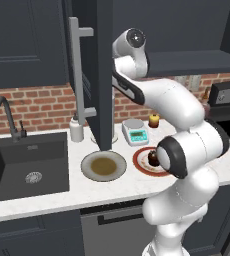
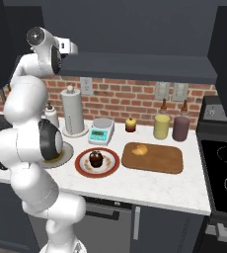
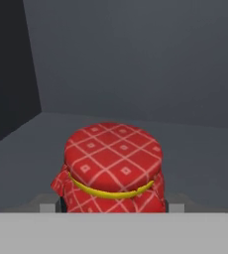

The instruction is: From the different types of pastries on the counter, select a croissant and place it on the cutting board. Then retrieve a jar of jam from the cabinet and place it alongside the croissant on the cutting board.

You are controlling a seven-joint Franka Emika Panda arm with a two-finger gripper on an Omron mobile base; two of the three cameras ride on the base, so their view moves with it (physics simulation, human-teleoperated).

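Fingers [image 3: 54, 207] sit one on each side of the jar of jam [image 3: 111, 166], closed in against its sides low down, so you appear to have hold of it, though the contact itself is hidden at the frame's bottom. You've got the jar upright on the cabinet [image 1: 104, 75] shelf floor, straight ahead of the hand, well off the back wall. Your next move, I'd judge, is straight back out through the open door, then down to the cutting board [image 2: 160, 159] beside the croissant [image 2: 140, 149], near the tabletop's [image 2: 150, 190] right end.

White glossy arm [image 1: 187, 145], rounded segs, dark joint bands, round end caps.
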